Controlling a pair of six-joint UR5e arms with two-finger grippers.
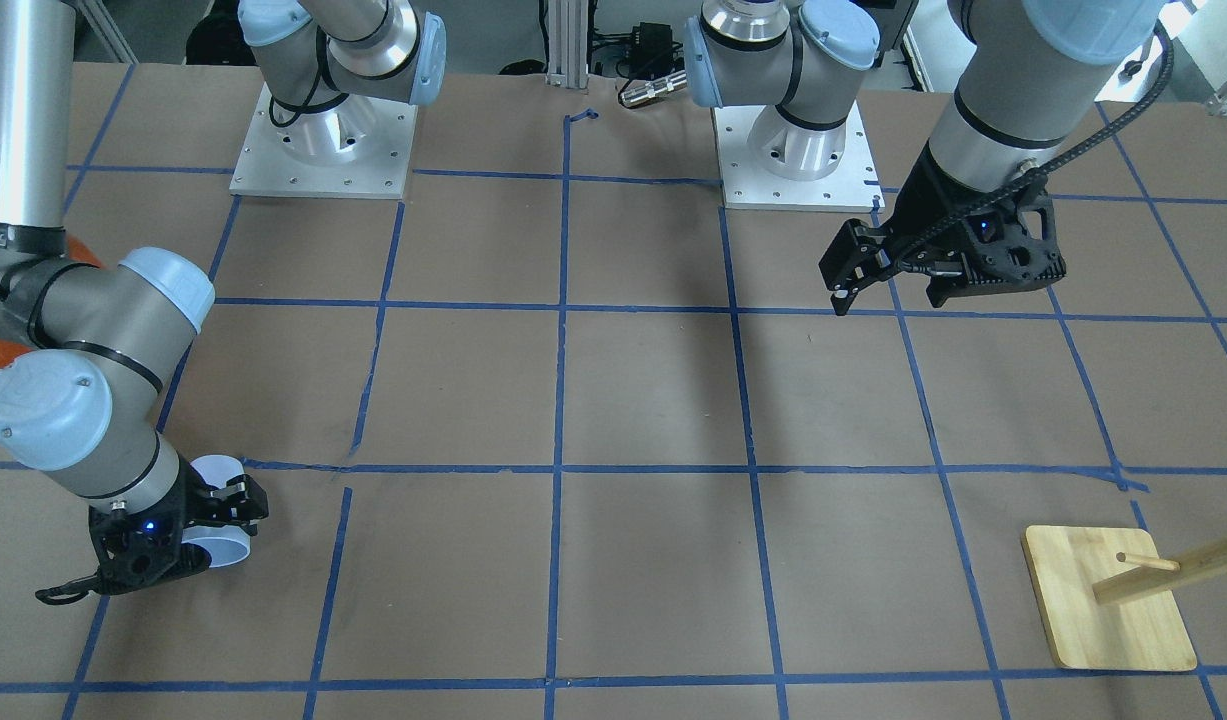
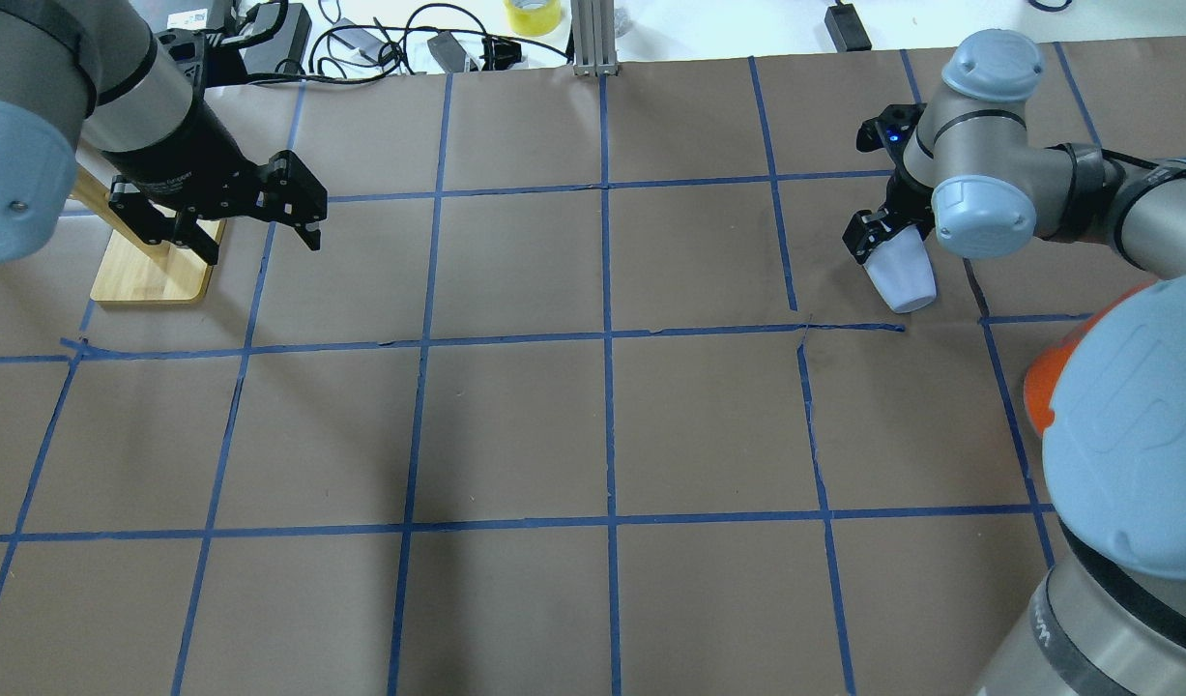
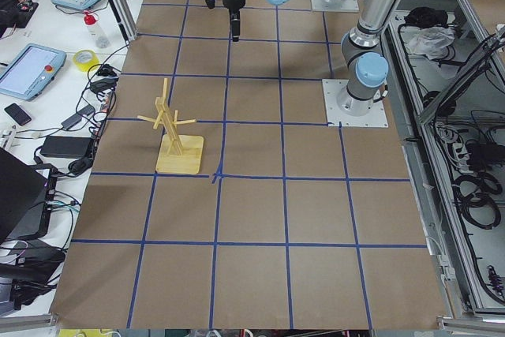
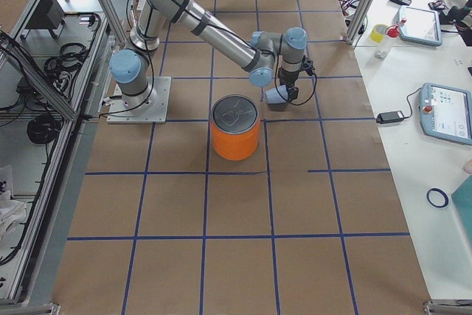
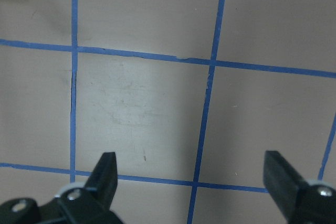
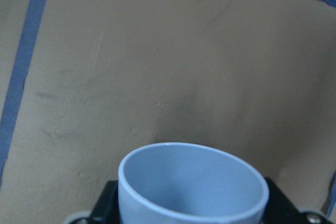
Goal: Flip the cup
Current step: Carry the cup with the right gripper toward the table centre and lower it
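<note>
The cup [image 2: 902,282] is a small pale blue-white tumbler tilted on its side at the table's far right. My right gripper [image 2: 887,237] is closing on the cup across its side. In the front view the gripper's open fingers surround the cup [image 1: 221,550] low over the paper. The right wrist view shows the cup's [image 6: 191,182] open mouth pointing toward the camera. I cannot tell whether the cup touches the table. My left gripper [image 2: 262,242] is open and empty above the table, far from the cup; its fingers stand wide apart in the left wrist view [image 5: 190,161].
A large orange can [image 4: 236,129] with a silver lid stands near the cup, on the robot's side of it. A wooden rack on a board [image 2: 153,275] stands just beyond the left gripper. Blue tape lines grid the brown paper table [image 2: 602,435].
</note>
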